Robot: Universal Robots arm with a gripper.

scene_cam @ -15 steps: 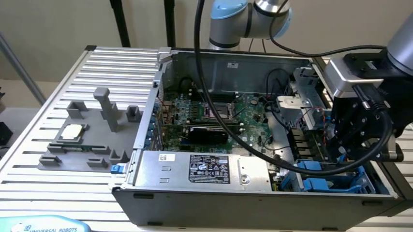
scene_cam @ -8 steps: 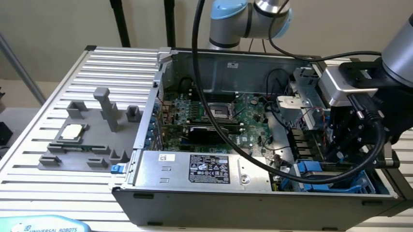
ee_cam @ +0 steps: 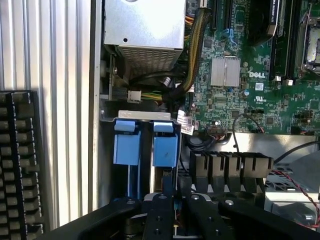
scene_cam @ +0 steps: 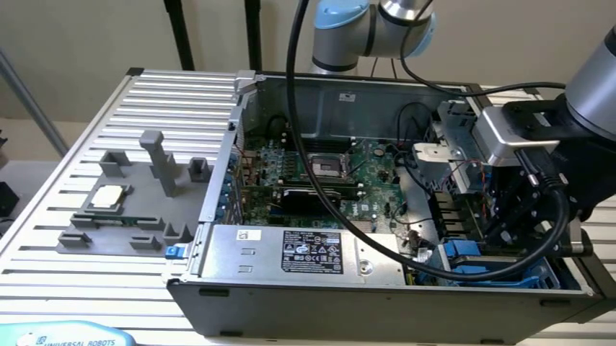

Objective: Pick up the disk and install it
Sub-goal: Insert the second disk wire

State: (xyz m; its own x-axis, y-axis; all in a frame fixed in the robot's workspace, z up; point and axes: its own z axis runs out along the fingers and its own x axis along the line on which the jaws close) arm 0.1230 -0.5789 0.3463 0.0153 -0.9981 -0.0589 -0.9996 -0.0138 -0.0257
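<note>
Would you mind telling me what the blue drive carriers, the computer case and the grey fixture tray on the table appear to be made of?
The blue drive carriers look like moulded plastic: saturated matte colour with soft edges. The computer case appears to be sheet metal, bare grey with folded edges and a dull sheen. The grey fixture tray is probably plastic, possibly printed: uniform matte grey with blocky posts, though the look leaves this open.

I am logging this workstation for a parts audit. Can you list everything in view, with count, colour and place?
computer case: one, grey, open, on the slatted table
slatted table: one, silver, under everything
motherboard: one, green, inside the case
power supply box: one, silver with black label, at the case's front edge
blue drive carriers: two, side by side in the bay, in the case's corner on the exterior view's right
fixture tray: one, grey, on the exterior view's left
square chip: one, silver, on the tray
gripper: one, black, over the drive bay
</note>
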